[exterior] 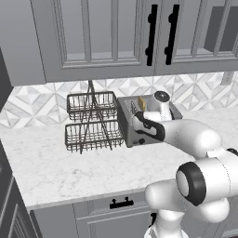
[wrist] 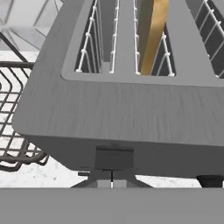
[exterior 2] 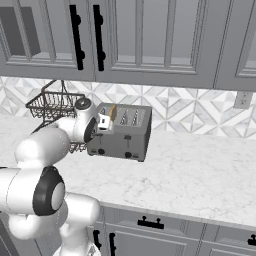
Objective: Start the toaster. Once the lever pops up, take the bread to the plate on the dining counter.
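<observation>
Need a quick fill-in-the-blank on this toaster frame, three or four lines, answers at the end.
1. The bread stands upright in a slot of the ____.
2. The claw, jaws shut, sits at the toaster's front, right under a dark ____.
3. Beside the toaster stands a two-tier wire ____.
4. The counter under the toaster has a white ____ look.

Missing words: toaster; lever; basket rack; marble

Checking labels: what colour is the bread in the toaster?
Golden tan bread, clearest in the hand view, in the grey toaster.
</observation>
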